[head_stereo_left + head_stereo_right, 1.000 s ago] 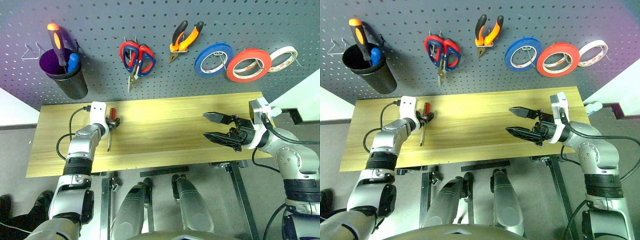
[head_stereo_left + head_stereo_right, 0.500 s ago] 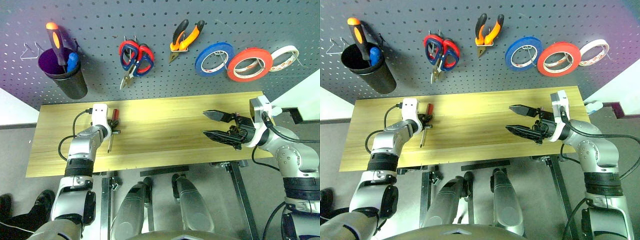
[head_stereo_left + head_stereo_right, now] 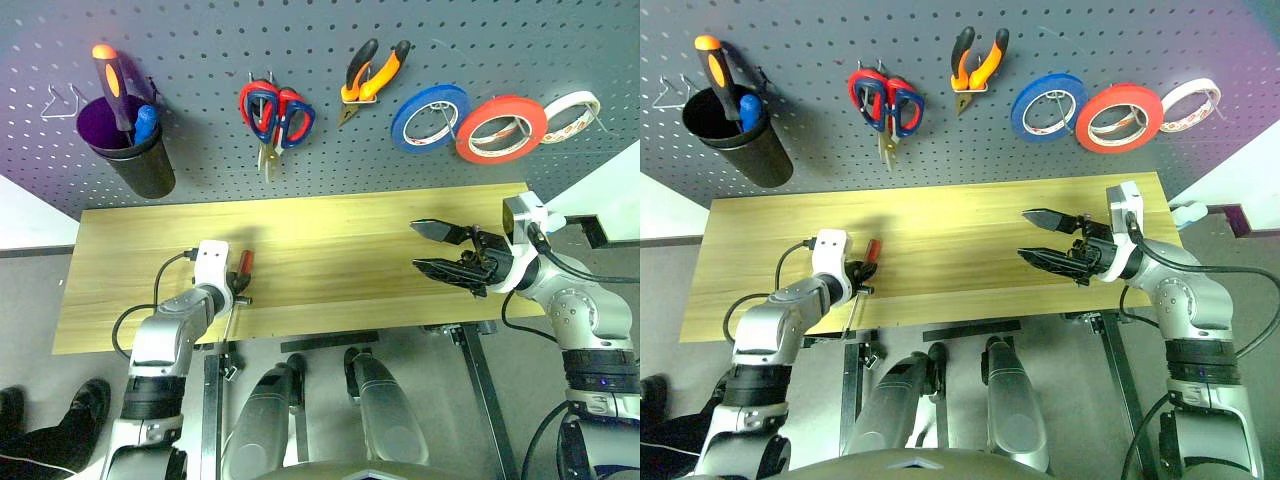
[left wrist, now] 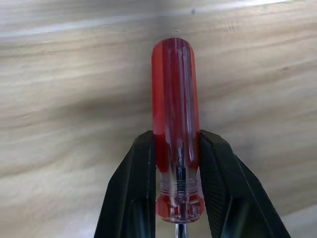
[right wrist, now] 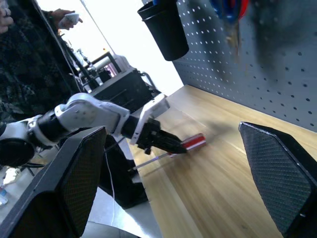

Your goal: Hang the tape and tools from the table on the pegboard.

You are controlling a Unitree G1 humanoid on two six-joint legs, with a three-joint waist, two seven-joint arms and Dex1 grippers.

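Wooden counter (image 3: 330,240) below a dark grey pegboard (image 3: 200,40), the screwdriver gripped at its near left.

Left to right on the pegboard: black cup (image 3: 140,155), red-handled scissors (image 3: 275,110), pliers (image 3: 370,75), blue roll (image 3: 428,117), red tape (image 3: 500,128), white roll (image 3: 568,115). The left gripper (image 4: 176,208) has its fingers (image 4: 133,198) clamped on the red-handled screwdriver (image 4: 176,129) over the counter's near left edge. At right, the right gripper (image 3: 435,250) hovers, fingers wide apart, holding nothing.

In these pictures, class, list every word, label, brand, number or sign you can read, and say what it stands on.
None can be read.
Red tape: no legible print.
Screwdriver: its red handle, between the left gripper's fingers, bears no lettering.
Pegboard: no signs.
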